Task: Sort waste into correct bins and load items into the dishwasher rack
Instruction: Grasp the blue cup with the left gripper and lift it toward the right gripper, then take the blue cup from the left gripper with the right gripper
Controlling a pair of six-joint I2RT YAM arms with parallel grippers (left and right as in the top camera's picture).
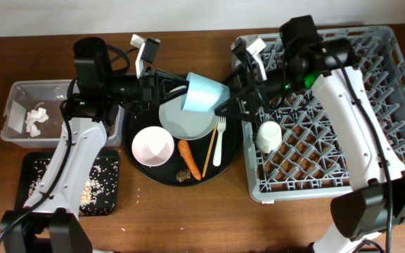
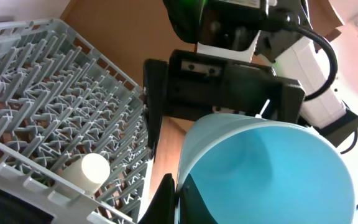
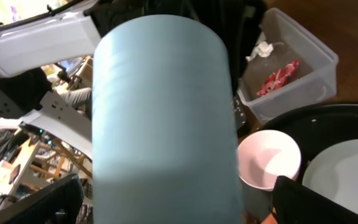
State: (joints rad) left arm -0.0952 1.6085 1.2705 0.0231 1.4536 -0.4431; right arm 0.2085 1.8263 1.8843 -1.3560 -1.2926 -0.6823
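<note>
My left gripper is shut on the rim of the small blue cup and holds it tilted above the pale grey plate. In the left wrist view its fingers pinch the cup wall. My right gripper is open, one finger on each side of the cup, not closed on it. The cream cup lies in the grey dishwasher rack. The white-pink bowl, white fork, chopstick, carrot and brown lump lie on the round tray.
The round black tray sits between the rack and the bins. The clear tub at the far left holds the white tissue and the red wrapper. The shallow black tray in front of it holds rice scraps.
</note>
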